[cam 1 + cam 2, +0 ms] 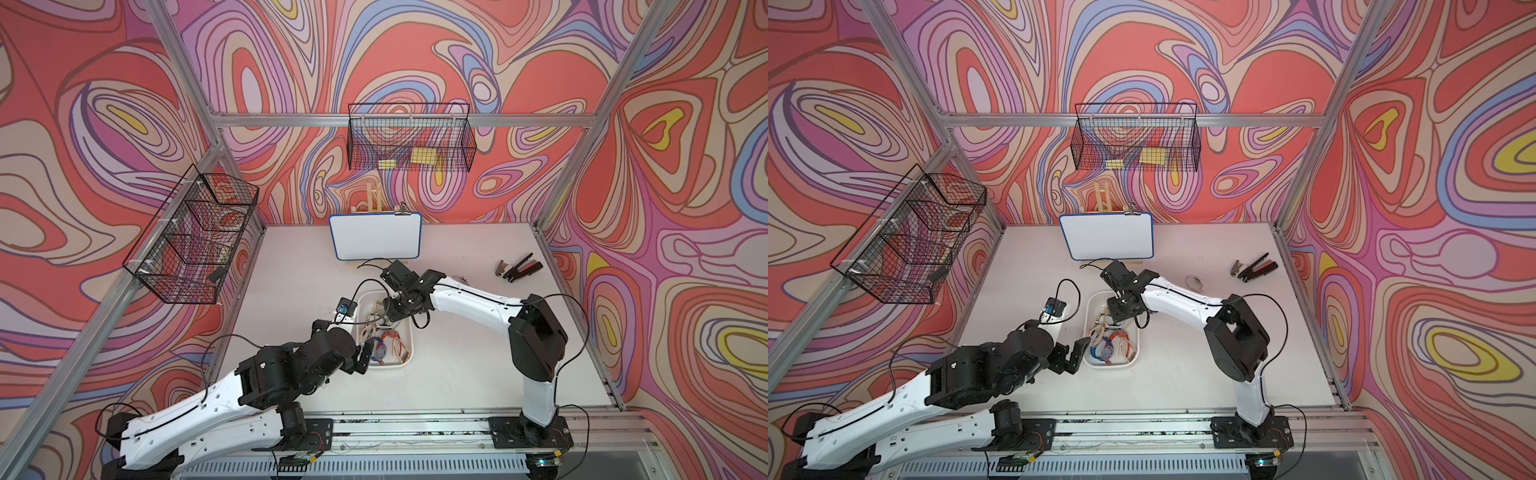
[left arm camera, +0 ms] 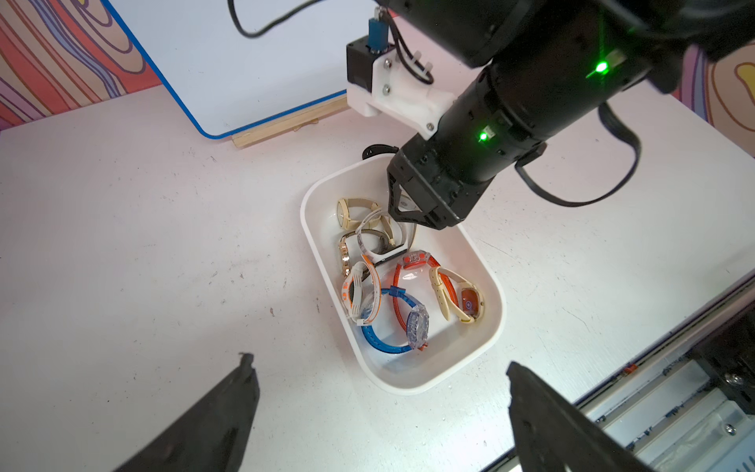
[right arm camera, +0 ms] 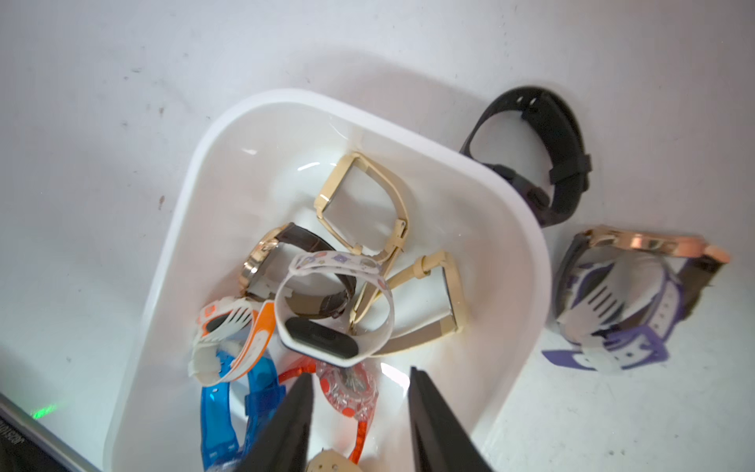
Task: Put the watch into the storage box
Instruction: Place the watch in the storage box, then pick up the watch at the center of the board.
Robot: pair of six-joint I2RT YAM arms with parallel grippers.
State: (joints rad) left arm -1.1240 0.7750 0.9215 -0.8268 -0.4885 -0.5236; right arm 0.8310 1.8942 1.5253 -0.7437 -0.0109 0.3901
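Observation:
The white storage box (image 1: 409,328) (image 2: 408,386) (image 3: 171,245) sits mid-table and holds several watches. A white-strapped watch (image 3: 322,339) with a black face lies on top of the pile. My right gripper (image 3: 359,372) (image 1: 388,318) hangs over the box's far end, jaws apart, nothing between them, an orange watch (image 3: 351,392) beneath. Outside the box's far rim lie a black watch (image 3: 547,163) (image 2: 374,150) and a purple-white watch (image 3: 621,302) beside a rose-gold one. My left gripper (image 2: 378,359) (image 1: 1073,357) stands open and empty at the box's near-left corner.
A blue-rimmed whiteboard (image 1: 376,235) stands on a wooden easel behind the box. Black and red hand tools (image 1: 519,268) lie at the far right. Black wire baskets hang on the back wall (image 1: 409,139) and the left frame (image 1: 195,237). A rail runs along the front edge.

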